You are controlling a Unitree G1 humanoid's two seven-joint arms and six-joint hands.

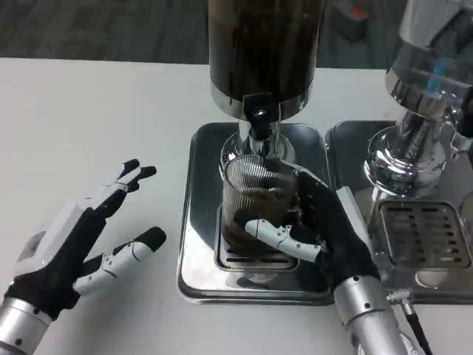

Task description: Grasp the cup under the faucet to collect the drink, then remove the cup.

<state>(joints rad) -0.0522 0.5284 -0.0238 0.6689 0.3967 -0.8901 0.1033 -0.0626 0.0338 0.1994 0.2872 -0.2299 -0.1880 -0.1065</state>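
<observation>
A ribbed clear cup (255, 196) stands on the drip grate under the black faucet (258, 118) of a dark drink dispenser (262, 52). Dark liquid fills the lower part of the cup. My right hand (318, 229) wraps the cup from the right, its thumb across the front low down. Above the white table to the left hovers my left hand (89, 237), fingers spread and holding nothing.
The dispenser stands on a silver drip tray (199, 214). To the right is a second chrome dispenser (421, 111) on its own tray with a slotted grate (421, 233). A black cable (414, 325) runs near my right forearm. Bare white table lies left.
</observation>
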